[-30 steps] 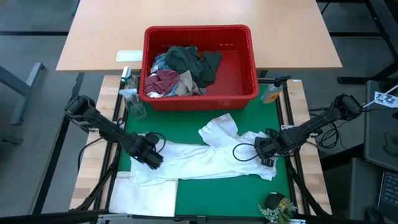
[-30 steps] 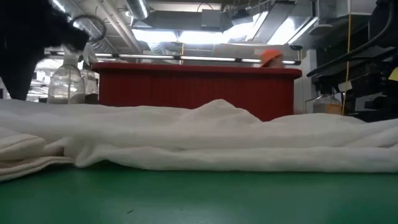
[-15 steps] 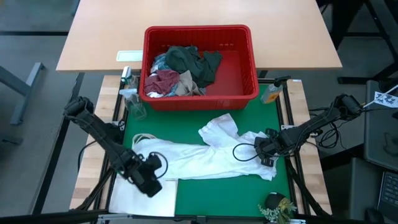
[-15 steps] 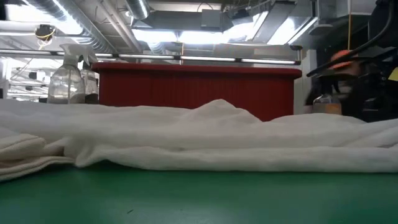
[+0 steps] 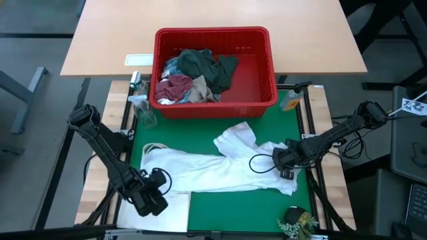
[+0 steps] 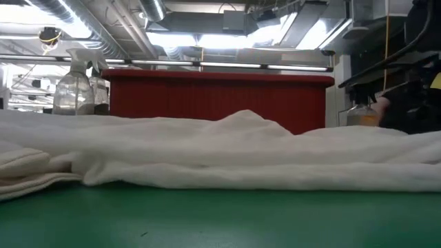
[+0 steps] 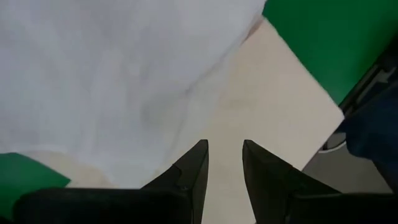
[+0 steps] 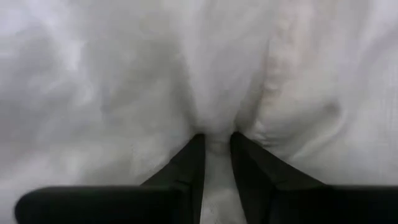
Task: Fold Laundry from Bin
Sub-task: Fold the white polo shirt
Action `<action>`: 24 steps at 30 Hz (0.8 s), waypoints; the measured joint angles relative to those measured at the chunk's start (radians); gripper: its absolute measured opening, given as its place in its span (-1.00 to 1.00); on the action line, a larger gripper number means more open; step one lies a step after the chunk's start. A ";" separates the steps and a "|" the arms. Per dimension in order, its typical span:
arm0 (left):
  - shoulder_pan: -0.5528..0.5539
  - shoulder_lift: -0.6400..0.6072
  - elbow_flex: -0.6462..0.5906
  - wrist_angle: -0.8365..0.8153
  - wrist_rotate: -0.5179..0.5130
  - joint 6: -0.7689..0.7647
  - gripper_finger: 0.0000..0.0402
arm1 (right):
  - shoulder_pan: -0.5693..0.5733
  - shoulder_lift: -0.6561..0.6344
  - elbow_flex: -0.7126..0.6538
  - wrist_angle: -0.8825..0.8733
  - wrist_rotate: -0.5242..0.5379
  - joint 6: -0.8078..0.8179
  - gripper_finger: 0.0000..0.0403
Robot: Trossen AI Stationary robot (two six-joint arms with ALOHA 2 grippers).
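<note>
Right now the right gripper [image 5: 283, 165] is slightly open on the white garment [image 5: 220, 170], its fingers [image 8: 189, 163] pressed onto bunched cloth in the right wrist view. The left gripper [image 5: 152, 198] is hovering at the near left corner of the green mat [image 5: 227, 210] with its fingers [image 7: 193, 171] standing slightly apart and holding nothing, over a flat cream cloth [image 5: 157, 210] that lies under the garment's edge.

From the left gripper, the garment is lying just beyond and toward the right arm; from the right gripper it is stretching away toward the left arm. Its long axis is running across the mat from one gripper to the other. The free left end is nearer the left gripper, so that arm looks better placed to take it.

Beyond both grippers the bin [image 5: 263, 93] is holding the remaining laundry [image 5: 193, 77].
</note>
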 joint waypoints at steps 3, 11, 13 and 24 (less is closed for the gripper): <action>0.005 0.000 0.000 0.000 -0.034 0.004 -0.53 | 0.000 -0.002 0.063 -0.059 -0.028 -0.023 -0.60; 0.005 0.000 0.000 0.003 -0.131 0.007 -0.53 | 0.000 -0.002 0.246 -0.326 -0.026 -0.057 -0.60; 0.005 0.000 0.000 0.003 -0.160 0.008 -0.53 | 0.000 -0.003 0.289 -0.363 0.003 -0.057 -0.60; 0.005 0.000 0.000 0.003 -0.223 0.008 -0.53 | 0.000 -0.004 0.371 -0.213 0.413 -0.058 -0.60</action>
